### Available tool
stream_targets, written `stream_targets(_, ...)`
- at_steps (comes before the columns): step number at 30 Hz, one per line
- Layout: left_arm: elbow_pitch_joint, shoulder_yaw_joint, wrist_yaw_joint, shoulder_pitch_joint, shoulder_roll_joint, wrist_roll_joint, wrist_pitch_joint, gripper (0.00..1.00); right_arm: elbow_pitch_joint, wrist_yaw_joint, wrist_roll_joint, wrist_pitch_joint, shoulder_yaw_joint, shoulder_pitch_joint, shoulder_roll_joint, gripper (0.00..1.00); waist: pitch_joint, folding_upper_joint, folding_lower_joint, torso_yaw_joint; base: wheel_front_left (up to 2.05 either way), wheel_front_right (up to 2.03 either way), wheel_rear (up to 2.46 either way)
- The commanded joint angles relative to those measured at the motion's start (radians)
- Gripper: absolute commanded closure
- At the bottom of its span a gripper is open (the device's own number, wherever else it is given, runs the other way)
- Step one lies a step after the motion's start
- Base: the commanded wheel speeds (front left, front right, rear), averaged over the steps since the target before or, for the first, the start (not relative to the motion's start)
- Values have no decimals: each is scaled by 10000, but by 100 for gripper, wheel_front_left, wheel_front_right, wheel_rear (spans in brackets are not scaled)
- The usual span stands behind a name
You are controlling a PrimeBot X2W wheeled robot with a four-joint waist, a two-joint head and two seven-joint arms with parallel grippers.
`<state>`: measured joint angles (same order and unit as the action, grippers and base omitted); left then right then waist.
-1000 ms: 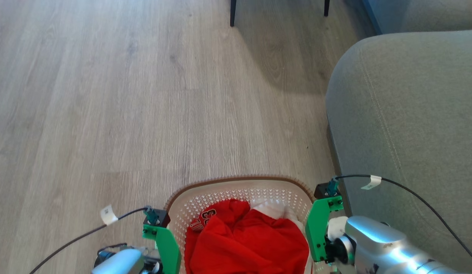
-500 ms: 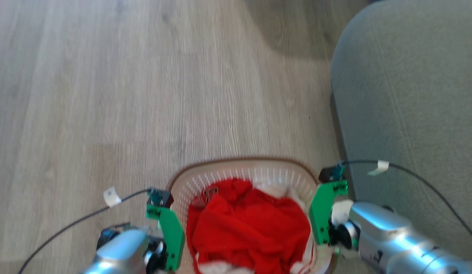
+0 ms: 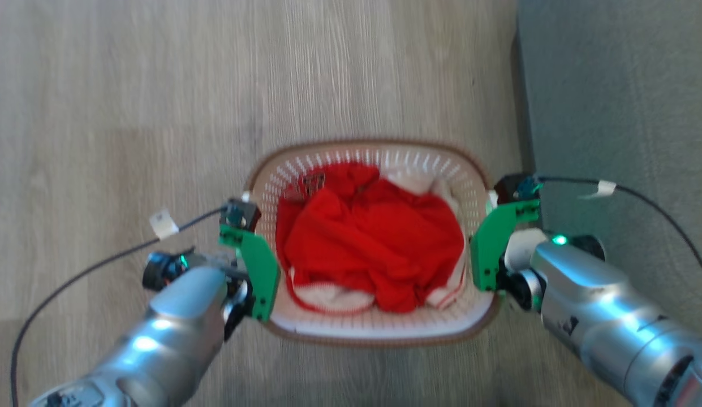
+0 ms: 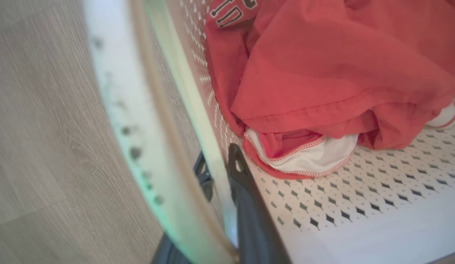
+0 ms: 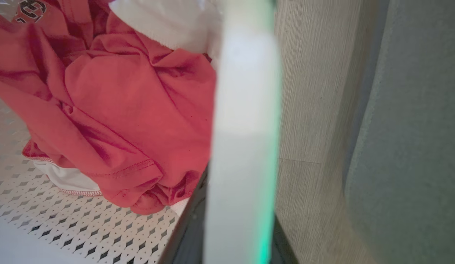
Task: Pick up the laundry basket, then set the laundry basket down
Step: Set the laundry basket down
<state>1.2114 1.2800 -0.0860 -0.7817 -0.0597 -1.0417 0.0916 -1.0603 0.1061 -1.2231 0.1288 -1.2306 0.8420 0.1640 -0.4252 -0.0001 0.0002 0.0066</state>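
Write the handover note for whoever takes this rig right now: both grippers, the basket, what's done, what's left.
Left gripper: shut on the laundry basket, one finger inside its left wall, one outside.
Right gripper: shut on the basket's right side, a finger on either side of the rim.
Basket: between the two arms over the wood floor, close beside grey upholstered furniture, with red and white clothes inside.
Done: both sides gripped. I cannot tell whether it is off the floor.
Left: complete the lift if needed, set the basket down, release.
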Motion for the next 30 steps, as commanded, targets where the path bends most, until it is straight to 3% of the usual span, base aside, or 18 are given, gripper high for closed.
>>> stream_targets(1, -109, -4, -27, -418, 52, 324, -92, 100, 290, 246, 183, -263, -187, 119, -260, 100, -722, 1, -2, -88, 0, 0, 0)
stream_targets(16, -497, 0, 485, -1536, 93, 967, -815, 100, 84, 246, -101, -2054, -46, 851, -54, 100, -3270, 1, -2, 130, 0, 0, 0)
stream_targets(30, -815, 1, 814, -1875, 94, 1184, -1114, 100, -235, 246, -148, -2688, -200, 1269, -12, 100, -4199, 1, -2, 272, 0, 0, 0)
